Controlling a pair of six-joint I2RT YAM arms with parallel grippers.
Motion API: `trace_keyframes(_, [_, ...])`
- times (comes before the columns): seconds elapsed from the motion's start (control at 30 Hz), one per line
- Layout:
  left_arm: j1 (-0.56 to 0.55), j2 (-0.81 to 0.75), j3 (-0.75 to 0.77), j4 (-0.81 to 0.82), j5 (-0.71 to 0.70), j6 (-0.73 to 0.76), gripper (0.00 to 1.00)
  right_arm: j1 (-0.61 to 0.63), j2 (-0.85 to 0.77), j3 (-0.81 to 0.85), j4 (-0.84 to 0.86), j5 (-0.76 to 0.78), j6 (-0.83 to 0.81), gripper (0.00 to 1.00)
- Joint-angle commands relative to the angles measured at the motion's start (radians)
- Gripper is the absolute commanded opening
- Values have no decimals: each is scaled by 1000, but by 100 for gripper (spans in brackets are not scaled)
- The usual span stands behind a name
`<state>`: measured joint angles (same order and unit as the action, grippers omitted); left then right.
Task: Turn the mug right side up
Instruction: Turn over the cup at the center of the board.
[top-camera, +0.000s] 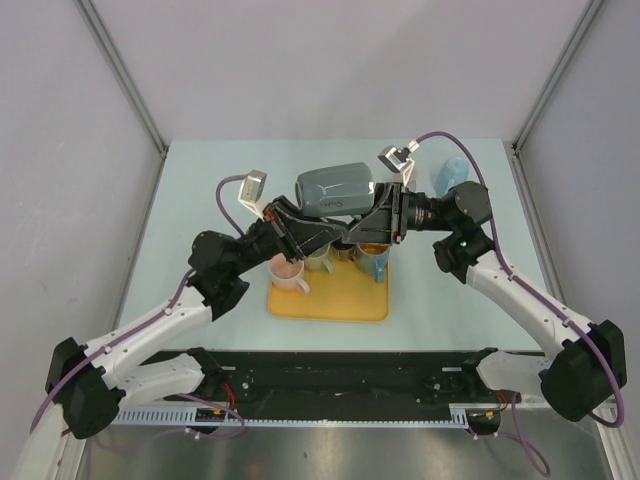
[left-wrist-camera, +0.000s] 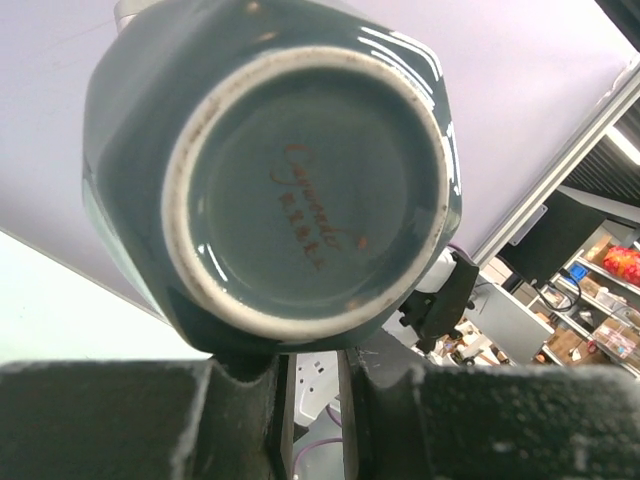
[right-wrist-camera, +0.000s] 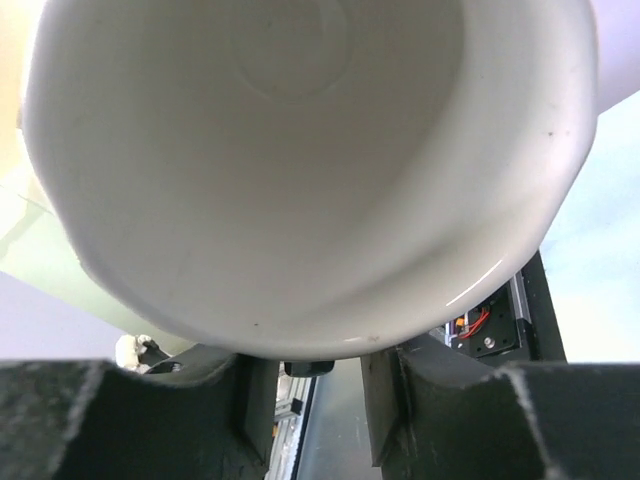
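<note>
The grey mug (top-camera: 335, 188) lies on its side in the air above the tray, base to the left and mouth to the right. My left gripper (top-camera: 300, 228) is in front of its base end. The left wrist view shows the mug's stamped base (left-wrist-camera: 300, 180) just above my nearly closed fingers (left-wrist-camera: 315, 370). My right gripper (top-camera: 375, 225) is in front of the mouth end. The right wrist view looks into the mug's white inside (right-wrist-camera: 300, 150) above my narrowed fingers (right-wrist-camera: 318, 365). Both sets of fingertips show in front of the mug's body.
A yellow tray (top-camera: 330, 305) lies below the grippers. It holds a pink mug (top-camera: 287, 272) at its left and other cups (top-camera: 372, 258) at the back. A pale blue object (top-camera: 450, 172) stands at the back right.
</note>
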<state>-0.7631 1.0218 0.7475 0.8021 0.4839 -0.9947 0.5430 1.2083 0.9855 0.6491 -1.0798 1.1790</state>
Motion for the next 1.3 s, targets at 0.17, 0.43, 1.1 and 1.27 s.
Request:
trace_keyframes(0.17, [-76,17,1,17,173,2,0,-8,33,19,96,127,50,18])
trace_keyframes(0.43, [-76,11,-20,17,173,8,0,-6,24,21,97,149,47,0])
trace_keyframes(1.1, [-27,-35,-123,17,119,19,39,6,-142,19,-450,285,-390,0])
trace_keyframes(1.27, [-15,-60,-148,17,108,25,43,3,-151,19,-453,291,-394,0])
